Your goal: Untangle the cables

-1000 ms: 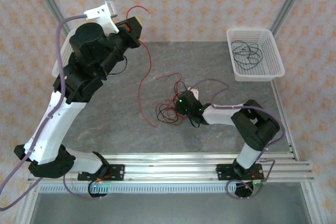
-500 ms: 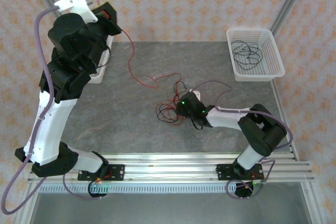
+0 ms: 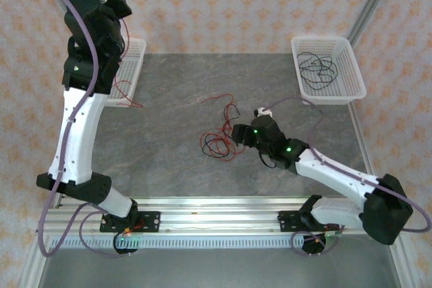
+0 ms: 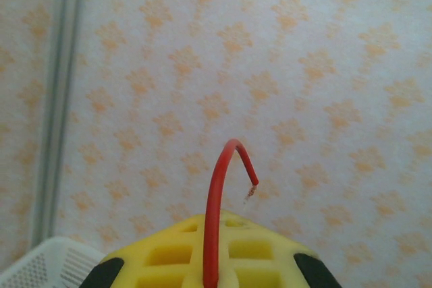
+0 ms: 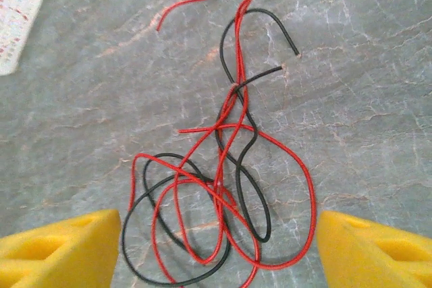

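Above the table's far-left corner, held one glossy red cable clamped in the left gripper over a white mesh basket. Mid-table, left hair-fine red and black cables looped together on grey marbled stone, right gripper's jaws apart beside them. Far right, kept black strands in a second basket; judged partway done.

Red and black cables on a grey table, pale marbled veins all over it. Yellow pads down in the corners. Now one red cable against cream wallpaper, orange floral diamonds repeating. White lattice basket, black cables inside. White-and-black arm, purple-grey hose, green light glowing.
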